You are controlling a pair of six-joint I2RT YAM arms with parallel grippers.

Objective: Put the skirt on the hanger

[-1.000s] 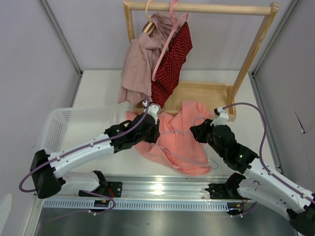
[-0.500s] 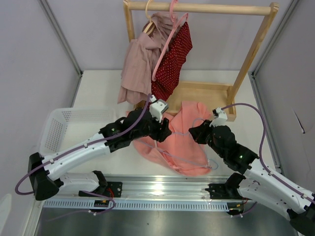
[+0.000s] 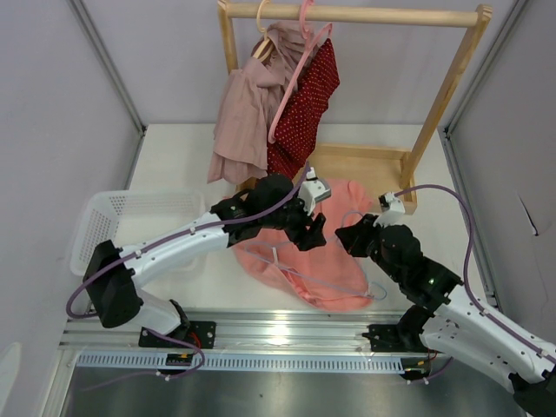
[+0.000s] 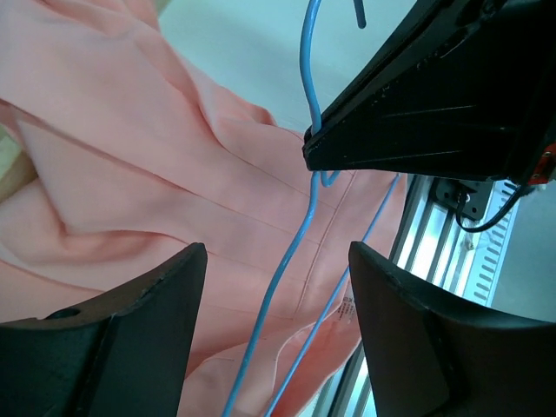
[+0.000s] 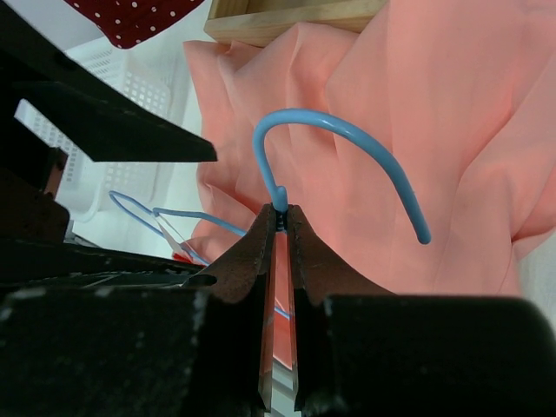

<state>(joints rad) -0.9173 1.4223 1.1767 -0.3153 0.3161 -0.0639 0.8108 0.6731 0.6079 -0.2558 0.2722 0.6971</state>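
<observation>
The salmon-pink skirt point(image 3: 334, 291) lies crumpled on the table in front of the rack's base. It fills the left wrist view point(image 4: 130, 156) and the background of the right wrist view point(image 5: 434, 130). The thin light-blue hanger point(image 3: 304, 271) is held above it. My right gripper point(image 3: 349, 236) is shut on the hanger's neck just below the hook point(image 5: 347, 135), its fingertips point(image 5: 280, 213) pinched together on the wire. My left gripper point(image 3: 314, 236) hovers open over the skirt close beside the right one. The hanger's two wires point(image 4: 295, 234) run under the gap between its fingers point(image 4: 276, 261), which hold nothing.
A wooden rack point(image 3: 365, 15) stands at the back, carrying a mauve-pink garment point(image 3: 243, 113) and a dark red dotted garment point(image 3: 304, 113) on a pink hanger point(image 3: 295, 78). A white basket point(image 3: 113, 221) sits at the left. A metal rail point(image 3: 287, 334) runs along the near edge.
My left arm has swung right across the skirt, from its left edge to beside the right gripper, and its jaws have opened. The right gripper has stayed put on the hanger.
</observation>
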